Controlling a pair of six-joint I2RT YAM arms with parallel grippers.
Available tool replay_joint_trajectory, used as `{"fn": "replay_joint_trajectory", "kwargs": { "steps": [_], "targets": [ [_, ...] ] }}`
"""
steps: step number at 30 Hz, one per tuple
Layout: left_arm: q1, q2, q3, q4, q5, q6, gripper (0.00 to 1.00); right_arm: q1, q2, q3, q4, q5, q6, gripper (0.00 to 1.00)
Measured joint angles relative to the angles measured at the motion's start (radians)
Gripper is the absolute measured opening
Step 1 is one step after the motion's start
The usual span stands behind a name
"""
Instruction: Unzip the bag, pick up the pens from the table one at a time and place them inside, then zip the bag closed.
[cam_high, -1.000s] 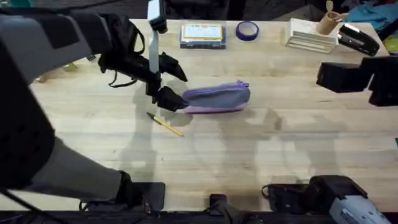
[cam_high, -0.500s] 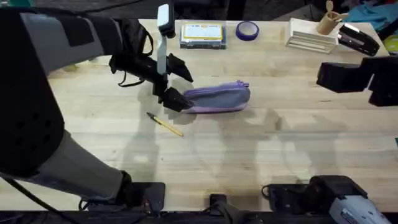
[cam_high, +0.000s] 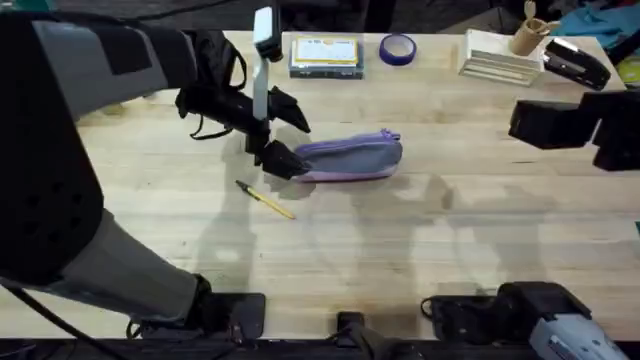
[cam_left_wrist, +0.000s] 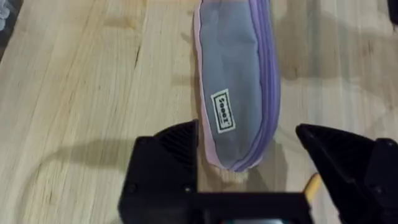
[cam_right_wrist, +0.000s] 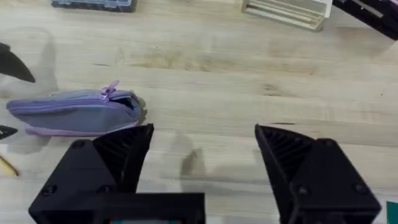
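The bag (cam_high: 350, 158) lies zipped at upper centre of the desk (cam_high: 400, 250). The left gripper (cam_left_wrist: 249, 165) straddles its near end with fingers wide apart, holding nothing, apparently to pin it. The right gripper (cam_right_wrist: 202, 149), parted and empty, waits apart. The pen (cam_high: 265, 200) lies below-left; the zipper pull is unclear overhead.
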Motion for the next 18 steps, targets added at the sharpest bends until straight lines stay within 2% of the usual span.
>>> {"fn": "replay_joint_trajectory", "kwargs": {
  "steps": [2,3,4,6,9,11,18],
  "targets": [
    [0.000,0.000,0.000,0.000,-0.003,0.001,0.881,0.000,0.000,0.000,0.000,0.000,0.000,0.998],
    [0.000,0.000,0.000,0.000,-0.004,0.000,0.799,0.000,0.000,0.000,0.000,0.000,0.000,0.998],
    [0.000,0.000,0.000,0.000,-0.004,0.002,0.694,0.000,0.000,0.000,0.000,0.000,0.000,0.997],
    [0.000,0.000,0.000,0.000,-0.004,0.003,0.423,0.000,0.000,0.000,0.000,0.000,0.000,0.997],
    [0.000,0.000,0.000,0.000,-0.004,0.004,0.114,0.000,0.000,0.000,0.000,0.000,0.000,0.997],
    [-0.002,0.000,0.000,0.004,-0.005,0.003,0.050,0.000,0.000,0.000,0.000,-0.002,0.005,0.998],
    [-0.002,0.000,0.000,0.004,-0.006,0.004,0.044,-0.001,0.005,0.000,0.003,-0.081,0.053,0.997]
  ]
}}
